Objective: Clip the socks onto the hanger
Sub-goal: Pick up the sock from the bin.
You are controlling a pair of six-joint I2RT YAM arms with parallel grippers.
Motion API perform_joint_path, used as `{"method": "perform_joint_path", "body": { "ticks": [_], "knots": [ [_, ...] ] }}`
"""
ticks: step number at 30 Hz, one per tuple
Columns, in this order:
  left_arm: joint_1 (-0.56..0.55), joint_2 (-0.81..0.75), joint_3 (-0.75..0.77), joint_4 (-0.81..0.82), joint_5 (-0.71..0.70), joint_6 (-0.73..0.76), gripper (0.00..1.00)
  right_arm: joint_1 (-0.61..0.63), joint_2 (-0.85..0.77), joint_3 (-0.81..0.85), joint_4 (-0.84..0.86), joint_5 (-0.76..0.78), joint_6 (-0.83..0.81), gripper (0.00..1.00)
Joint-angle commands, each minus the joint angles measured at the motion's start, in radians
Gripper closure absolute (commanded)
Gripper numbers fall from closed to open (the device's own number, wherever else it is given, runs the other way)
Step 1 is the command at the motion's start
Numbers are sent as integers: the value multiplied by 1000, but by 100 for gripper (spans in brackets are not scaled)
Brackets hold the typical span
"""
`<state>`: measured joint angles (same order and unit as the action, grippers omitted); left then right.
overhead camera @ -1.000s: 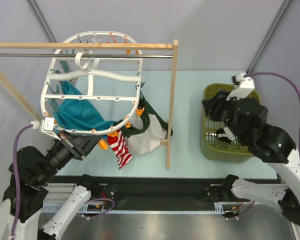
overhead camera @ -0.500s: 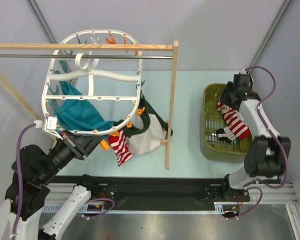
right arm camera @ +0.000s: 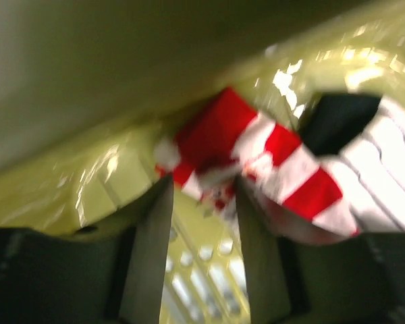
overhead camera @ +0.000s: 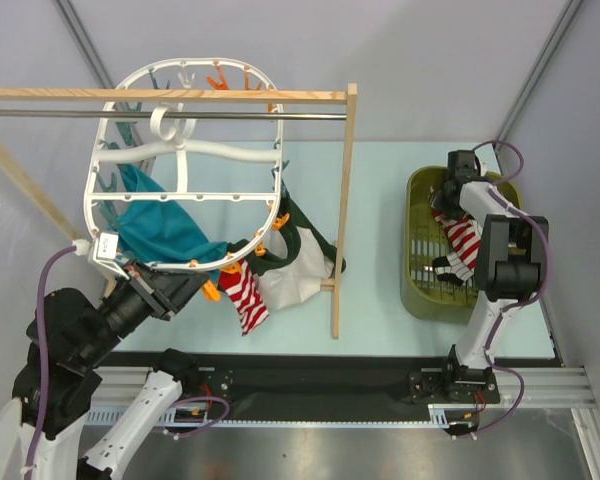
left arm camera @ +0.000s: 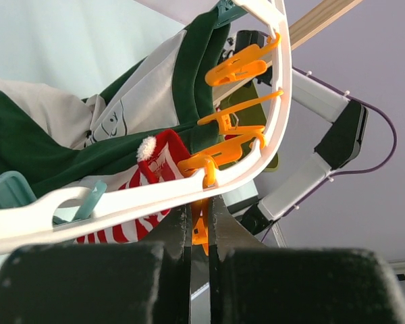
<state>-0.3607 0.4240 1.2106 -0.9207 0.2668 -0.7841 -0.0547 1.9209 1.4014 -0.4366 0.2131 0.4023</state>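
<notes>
Pale table (overhead camera: 380,200): left jaws pinch hanger (left arm camera: 121,201) clip (left arm camera: 200,233), right jaws gape over socks (right arm camera: 216,135).

I read the hanger (overhead camera: 180,196) as glossy plastic, socks (overhead camera: 464,240) as knit cloth, basket (overhead camera: 420,300) shiny plastic, rack (overhead camera: 344,220) matt wood.

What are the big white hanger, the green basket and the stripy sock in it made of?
The big white oval hanger looks like smooth moulded plastic, evenly white all over. The olive-green basket seems glossy plastic too, with a slotted floor. The red-and-white striped sock looks like soft knit fabric, lying limp.
</notes>
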Motion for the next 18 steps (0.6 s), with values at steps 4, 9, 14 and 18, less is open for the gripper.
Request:
{"method": "perform_joint_path", "body": {
  "ticks": [4,9,14,18],
  "knots": [
    [-4,7,-2,25,-3,-6,100,-2,61,51,27,78,12,62],
    [-4,7,1,20,-8,-10,100,21,10,35,30,144,-19,91],
    [-4,4,6,22,-9,-10,100,33,-80,8,15,137,-39,100],
    [-4,4,7,23,-9,-15,100,84,-210,-22,-40,140,-48,100]
  ]
}}
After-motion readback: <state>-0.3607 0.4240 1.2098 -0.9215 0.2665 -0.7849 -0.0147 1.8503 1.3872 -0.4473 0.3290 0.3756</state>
